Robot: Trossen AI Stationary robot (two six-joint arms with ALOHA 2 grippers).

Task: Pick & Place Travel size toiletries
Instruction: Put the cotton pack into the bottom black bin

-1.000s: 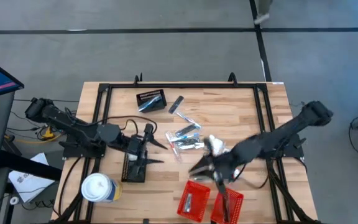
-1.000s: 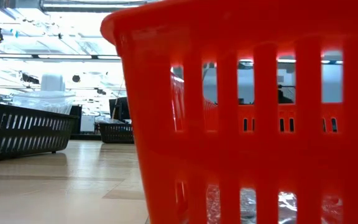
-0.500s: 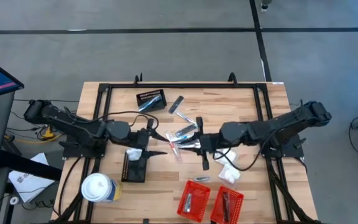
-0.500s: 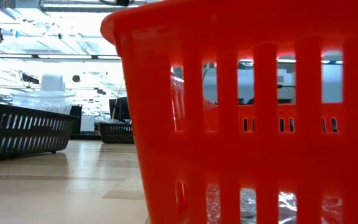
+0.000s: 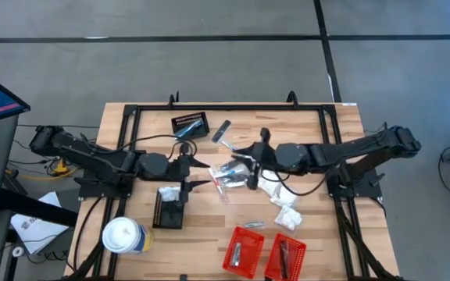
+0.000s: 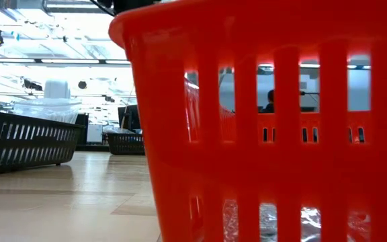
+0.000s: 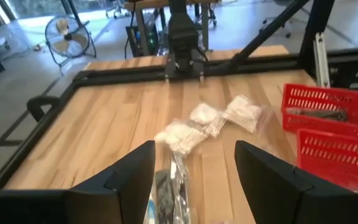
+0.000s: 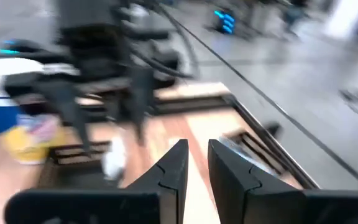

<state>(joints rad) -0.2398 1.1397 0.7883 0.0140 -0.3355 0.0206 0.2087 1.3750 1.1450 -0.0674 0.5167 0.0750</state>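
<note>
White lidded cup (image 5: 123,235): standing at the table's near left corner, well apart from both arms.
Left gripper (image 5: 197,174): hovering left of centre, fingers (image 7: 123,180) spread wide with nothing between them, pointing at the middle pile.
Black baskets: one (image 5: 169,208) lying just below the left gripper with a white packet (image 5: 169,192) sitting at its top edge; another (image 5: 190,125) resting near the far edge.
Travel size toiletries, middle pile (image 5: 231,173): silvery sachets and tubes lying loose on the wood between the two grippers.
Dark grey stick (image 5: 222,130): lying alone, beyond the pile.
Right gripper (image 5: 255,160): reaching in from the right over the pile's right edge, fingers (image 8: 169,171) standing close together with a narrow gap, pinching nothing I can make out.
White packets (image 5: 282,204): trailing from beside the right gripper toward the near edge.
Red baskets: two sitting side by side at the near edge, the left one (image 5: 243,251) holding a silvery item and the right one (image 5: 285,257) a dark item.
</note>
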